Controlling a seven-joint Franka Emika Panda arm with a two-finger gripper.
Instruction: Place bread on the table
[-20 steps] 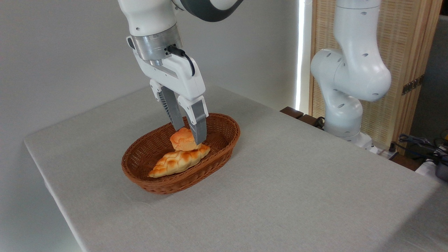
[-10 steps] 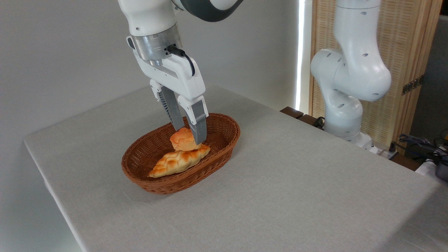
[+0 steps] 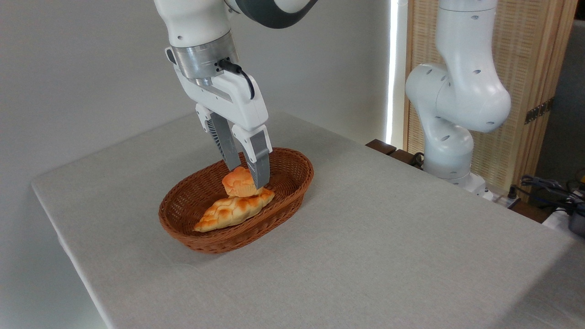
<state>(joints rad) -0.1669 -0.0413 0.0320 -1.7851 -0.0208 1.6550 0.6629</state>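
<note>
Inside the wicker basket (image 3: 192,219) the gripper (image 3: 249,177) straddles the bread (image 3: 236,183) – fingers open around it (above the braided loaf (image 3: 228,211)).

No writing, label, brand, number or sign can be read anywhere in the scene; the robot arm (image 3: 215,55) carries no legible marking; the basket (image 3: 292,171) and the table (image 3: 388,237) are plain; the things at the far right are too small to make out.
</note>
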